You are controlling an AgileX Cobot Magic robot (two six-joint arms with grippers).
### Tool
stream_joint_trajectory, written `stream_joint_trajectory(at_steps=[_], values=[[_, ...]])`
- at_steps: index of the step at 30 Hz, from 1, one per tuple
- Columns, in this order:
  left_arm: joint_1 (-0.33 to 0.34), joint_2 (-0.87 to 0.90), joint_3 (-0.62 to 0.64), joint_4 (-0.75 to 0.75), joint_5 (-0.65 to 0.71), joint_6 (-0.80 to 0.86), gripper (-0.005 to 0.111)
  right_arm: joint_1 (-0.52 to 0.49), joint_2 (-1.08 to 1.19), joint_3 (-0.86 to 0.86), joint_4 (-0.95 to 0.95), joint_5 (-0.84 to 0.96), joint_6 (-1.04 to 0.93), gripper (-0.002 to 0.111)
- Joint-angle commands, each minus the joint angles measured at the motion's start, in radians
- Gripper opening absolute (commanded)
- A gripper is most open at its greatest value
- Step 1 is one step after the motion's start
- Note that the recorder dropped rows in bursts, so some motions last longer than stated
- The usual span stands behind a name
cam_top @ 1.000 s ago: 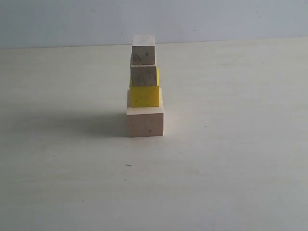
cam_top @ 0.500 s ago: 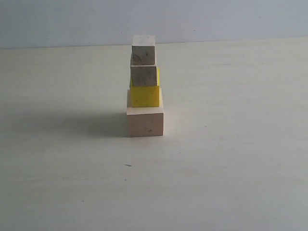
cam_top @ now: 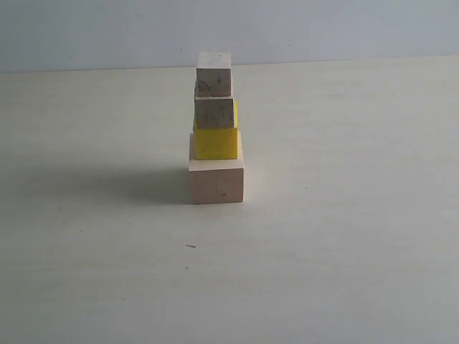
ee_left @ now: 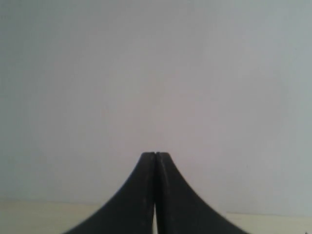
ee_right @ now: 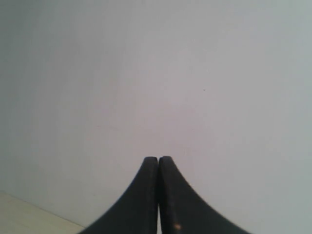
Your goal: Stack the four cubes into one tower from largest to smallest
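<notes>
Tabletop [cam_top: 344, 236] of pale, matte, faintly grained board stretches wide on both sides and in front of the four-cube tower [cam_top: 215, 132]. The tower stands slightly left of centre, well apart from the far edge where the plain grey wall [cam_top: 323, 29] rises. The large pale wood cube [cam_top: 216, 183] forms the base, smooth and sharp-cornered. On it sits the bright yellow cube [cam_top: 216, 142], then the lower small pale wood cube [cam_top: 214, 112], set toward the yellow cube's left edge. The top small pale wood cube [cam_top: 214, 79] has a greyish, scuffed face. The left gripper [ee_left: 155, 155] and the right gripper [ee_right: 159, 159] each show curved black fingers pressed together, facing the wall.
</notes>
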Motion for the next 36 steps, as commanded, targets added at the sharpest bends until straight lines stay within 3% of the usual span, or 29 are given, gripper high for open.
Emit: stream_joint_trajectory(at_steps=[1,12,16,18,22,25,36], values=[[0.004,-0.005,0.051,0.010,0.008,-0.010,0.000,-0.002,-0.003,0.006,-0.003,-0.002,0.005,0.000],[0.004,-0.005,0.054,0.064,0.030,0.010,0.000,-0.002,-0.003,0.006,-0.003,-0.002,0.007,0.000],[0.004,-0.029,0.055,0.168,0.069,-0.001,0.000,-0.002,-0.003,0.006,-0.003,-0.002,0.007,0.000],[0.004,-0.055,0.060,0.299,0.091,-0.091,0.000,-0.002,-0.003,0.006,-0.003,-0.002,0.007,0.000],[0.004,-0.100,0.126,0.635,0.084,-0.530,0.000,-0.002,-0.003,0.006,-0.003,-0.002,0.007,0.000],[0.004,-0.142,0.217,0.803,0.056,-0.736,0.000,-0.002,-0.003,0.006,-0.003,-0.002,0.007,0.000],[0.004,-0.286,0.452,0.856,0.047,-0.765,0.000,-0.002,-0.003,0.006,-0.003,-0.002,0.007,0.000]])
